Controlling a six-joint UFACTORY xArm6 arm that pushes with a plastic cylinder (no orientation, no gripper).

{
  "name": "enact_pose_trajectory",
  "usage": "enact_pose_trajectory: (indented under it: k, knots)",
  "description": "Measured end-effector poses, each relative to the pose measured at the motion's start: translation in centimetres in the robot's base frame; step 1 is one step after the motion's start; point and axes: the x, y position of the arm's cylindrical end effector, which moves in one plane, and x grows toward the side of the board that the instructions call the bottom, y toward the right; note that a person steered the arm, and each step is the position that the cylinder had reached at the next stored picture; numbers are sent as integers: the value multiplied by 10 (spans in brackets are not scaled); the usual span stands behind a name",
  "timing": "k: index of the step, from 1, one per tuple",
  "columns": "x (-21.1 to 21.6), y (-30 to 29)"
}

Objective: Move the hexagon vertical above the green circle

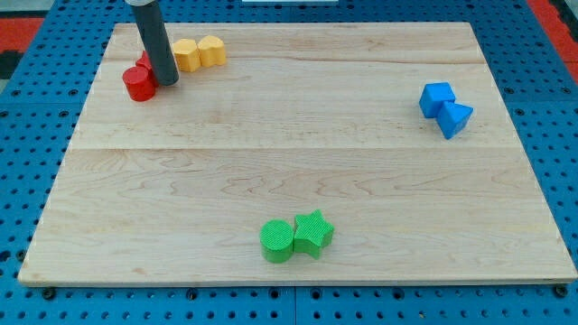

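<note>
The green circle (277,240) lies near the view's bottom centre, touching a green star (312,232) on its right. The yellow hexagon (185,54) lies at the view's top left, touching a second yellow block (211,50) on its right. My tip (165,80) rests on the board just left of and below the hexagon, close to its lower left side. A red round block (139,83) sits right beside my tip on its left, with another red block (145,61) partly hidden behind the rod.
A blue block (436,97) and a blue triangular block (454,118) touch each other at the view's right. The wooden board (298,162) lies on a blue pegboard surface.
</note>
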Motion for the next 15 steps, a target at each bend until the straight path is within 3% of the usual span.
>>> enact_pose_trajectory:
  k: [2, 4, 5, 7, 9, 11, 12, 14, 15]
  knots:
    - [-38, -10]
    - [-38, 18]
    - [-37, 76]
    - [-32, 80]
    - [-35, 29]
    - [-73, -4]
    - [-81, 12]
    - [-80, -35]
    - [-110, -36]
